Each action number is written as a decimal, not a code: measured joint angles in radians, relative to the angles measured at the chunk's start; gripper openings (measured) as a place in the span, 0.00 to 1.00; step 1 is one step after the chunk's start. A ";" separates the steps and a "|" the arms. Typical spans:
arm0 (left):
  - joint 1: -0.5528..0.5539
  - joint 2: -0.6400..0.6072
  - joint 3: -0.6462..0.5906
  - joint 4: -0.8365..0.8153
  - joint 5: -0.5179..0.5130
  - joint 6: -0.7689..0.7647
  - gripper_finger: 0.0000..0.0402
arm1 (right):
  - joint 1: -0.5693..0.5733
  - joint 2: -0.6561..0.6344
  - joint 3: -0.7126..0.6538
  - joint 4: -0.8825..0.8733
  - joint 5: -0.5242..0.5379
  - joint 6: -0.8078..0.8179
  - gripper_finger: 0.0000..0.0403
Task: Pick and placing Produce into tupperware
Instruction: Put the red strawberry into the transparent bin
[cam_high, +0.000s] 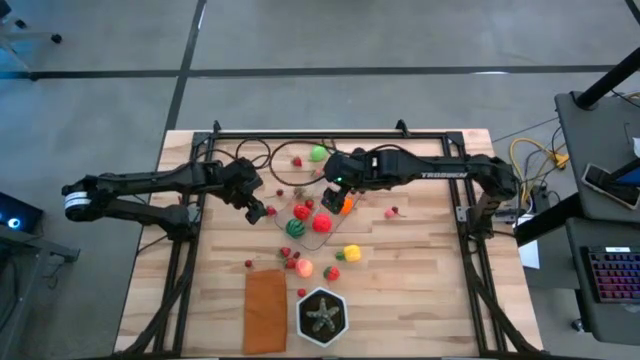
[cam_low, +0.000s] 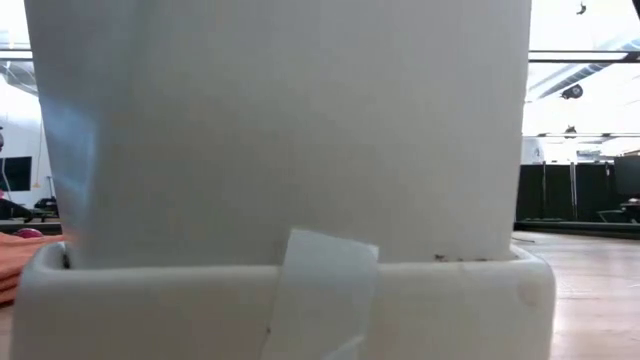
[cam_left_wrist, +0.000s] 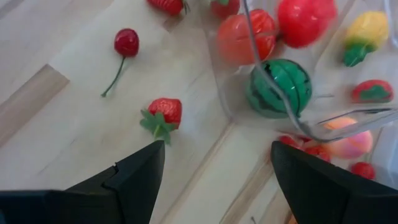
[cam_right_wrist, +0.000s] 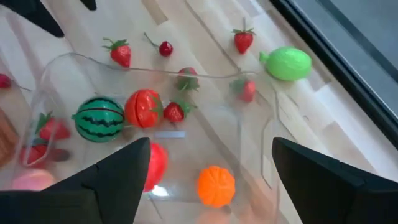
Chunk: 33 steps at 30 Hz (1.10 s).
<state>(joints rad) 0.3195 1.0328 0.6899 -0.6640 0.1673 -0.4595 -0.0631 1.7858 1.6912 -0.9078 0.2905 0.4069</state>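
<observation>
The wooden table (cam_high: 420, 290) carries everything, with both arms reaching toward its middle, where the clear tupperware (cam_right_wrist: 249, 134) stands so either arm can reach it. The right gripper (cam_right_wrist: 208, 180) hovers directly over the open container with its fingers spread wide and empty, an orange fruit (cam_right_wrist: 216, 185) lying inside just below, which suggests a drop-off there. The left gripper (cam_left_wrist: 214, 171) hangs just beside the container's near corner, fingers also apart and holding nothing, aimed at a loose strawberry (cam_left_wrist: 163, 114) on the wood, probably the next pick. Inside the container sit a striped watermelon (cam_right_wrist: 98, 118) and a tomato (cam_right_wrist: 143, 107); a lime (cam_right_wrist: 287, 63) and a cherry (cam_left_wrist: 125, 43) lie outside it.
</observation>
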 joint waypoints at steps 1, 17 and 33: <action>0.000 -0.001 -0.007 0.001 0.000 0.010 0.69 | 0.000 -0.008 0.006 -0.015 0.002 0.010 0.82; -0.081 -0.033 -0.179 0.213 -0.084 0.482 0.69 | 0.013 -0.135 -0.048 -0.212 0.104 0.184 0.82; -0.079 0.140 -0.191 0.326 -0.188 0.424 0.69 | 0.098 -0.134 -0.095 -0.216 0.104 0.231 0.82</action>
<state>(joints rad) 0.2401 1.1733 0.4992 -0.3384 -0.0212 -0.0359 0.0348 1.6516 1.5963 -1.1237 0.3943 0.6381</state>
